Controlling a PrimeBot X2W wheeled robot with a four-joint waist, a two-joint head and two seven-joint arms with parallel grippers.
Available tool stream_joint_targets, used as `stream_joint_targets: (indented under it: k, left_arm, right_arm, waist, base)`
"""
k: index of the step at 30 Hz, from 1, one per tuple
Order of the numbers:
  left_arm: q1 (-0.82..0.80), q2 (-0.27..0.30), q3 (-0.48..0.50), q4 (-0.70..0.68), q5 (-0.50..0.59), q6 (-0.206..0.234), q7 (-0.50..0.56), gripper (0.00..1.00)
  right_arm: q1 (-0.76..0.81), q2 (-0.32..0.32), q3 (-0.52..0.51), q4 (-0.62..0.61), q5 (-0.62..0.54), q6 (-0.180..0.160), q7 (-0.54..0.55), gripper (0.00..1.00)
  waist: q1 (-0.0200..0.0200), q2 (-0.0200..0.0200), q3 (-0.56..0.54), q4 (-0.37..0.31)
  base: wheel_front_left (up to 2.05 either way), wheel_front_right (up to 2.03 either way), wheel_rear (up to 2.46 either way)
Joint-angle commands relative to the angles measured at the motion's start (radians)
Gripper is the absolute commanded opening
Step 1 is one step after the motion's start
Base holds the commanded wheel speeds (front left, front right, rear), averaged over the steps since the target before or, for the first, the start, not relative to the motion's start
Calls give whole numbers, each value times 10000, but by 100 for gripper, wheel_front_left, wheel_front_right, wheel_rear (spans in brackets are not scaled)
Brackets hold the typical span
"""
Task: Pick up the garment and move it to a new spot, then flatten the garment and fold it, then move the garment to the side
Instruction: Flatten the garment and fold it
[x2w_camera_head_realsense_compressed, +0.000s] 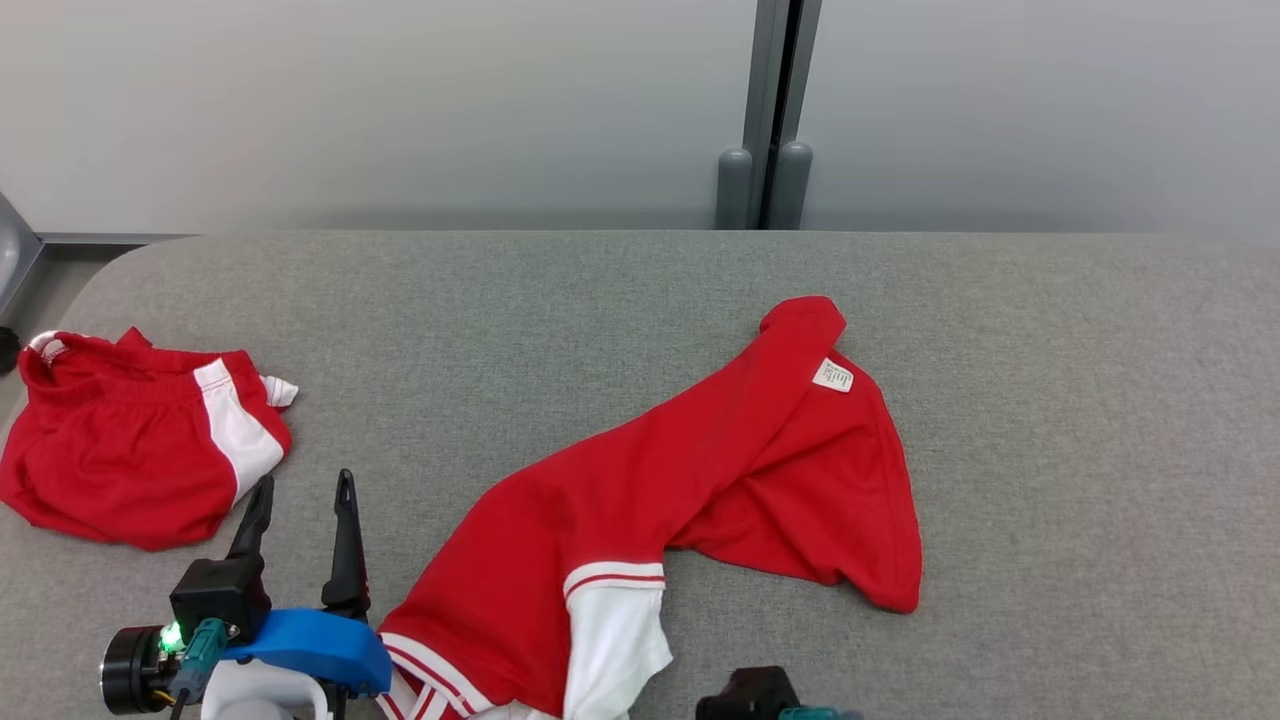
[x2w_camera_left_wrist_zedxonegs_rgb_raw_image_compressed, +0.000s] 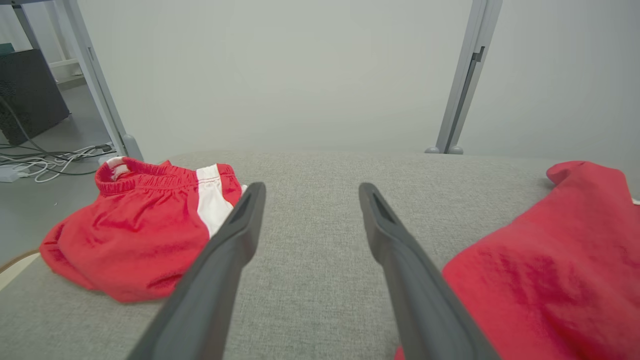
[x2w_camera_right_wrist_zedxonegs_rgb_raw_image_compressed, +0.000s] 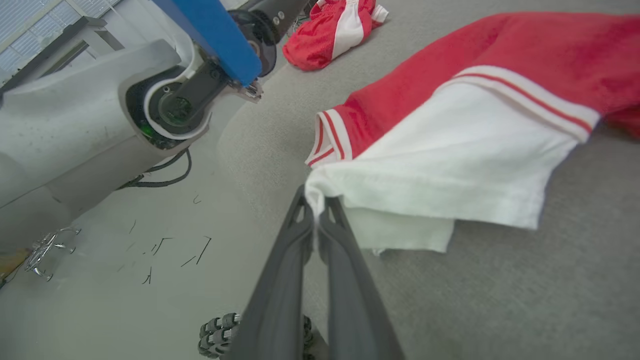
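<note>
Near the left edge of the grey fabric-covered surface (x2w_camera_head_realsense_compressed: 1080, 420) lies a crumpled pair of red shorts with a white side stripe (x2w_camera_head_realsense_compressed: 130, 450), which looks like a separate item from the one being grabbed. Just to their right, by the near edge, the left gripper (x2w_camera_head_realsense_compressed: 305, 482) hangs low over bare cloth, its two dark fingers spread wide with nothing between them. Next comes the garment (x2w_camera_head_realsense_compressed: 700, 470), a soft red jersey top with a white sleeve panel and red-and-white striped trim. It sprawls from the middle of the near edge diagonally toward the far right, rumpled and lapped over itself, with a small white label (x2w_camera_head_realsense_compressed: 832, 375) showing at its far end. In the right wrist view, the right gripper (x2w_camera_right_wrist_zedxonegs_rgb_raw_image_compressed: 316, 212) has its fingers pressed together on a corner of the white hem, caught at the very tips. The garment looks light and limp: it should drape, trail and stretch rather than keep any shape. So thin a pinch may slip, and a second hold on the striped trim nearby would likely spread it better. Further right, the surface offers room for a new spot.
</note>
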Motion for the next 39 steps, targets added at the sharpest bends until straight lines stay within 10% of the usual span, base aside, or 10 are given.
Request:
stream_joint_targets:
  k: [1, 2, 24, 39]
  left_arm:
    - [68, 17, 27, -41, -17, -31, -30, 100]
    - [82, 8, 22, -48, -16, -24, -30, 100]
    - [-361, -11, -46, -220, 29, -41, -30, 100]
    - [-1583, -118, -485, -272, -201, -51, -30, 100]
  right_arm:
    - [124, -269, -252, -152, -317, 4, 102, 43]
    - [255, -305, -399, -201, -426, 4, 147, 100]
    - [-2288, -670, -5493, 425, -3905, 4, -983, 100]
    - [-7573, -1256, -6276, 6228, -4785, 3, -1213, 100]
  waist:
    - [0, 0, 9, -24]
    - [0, 0, 14, -39]
    - [0, 0, 579, -59]
    - [0, 0, 2328, 1209]
  base:
    - [0, 0, 0]
    - [0, 0, 0]
    - [0, 0, 0]
    - [0, 0, 0]
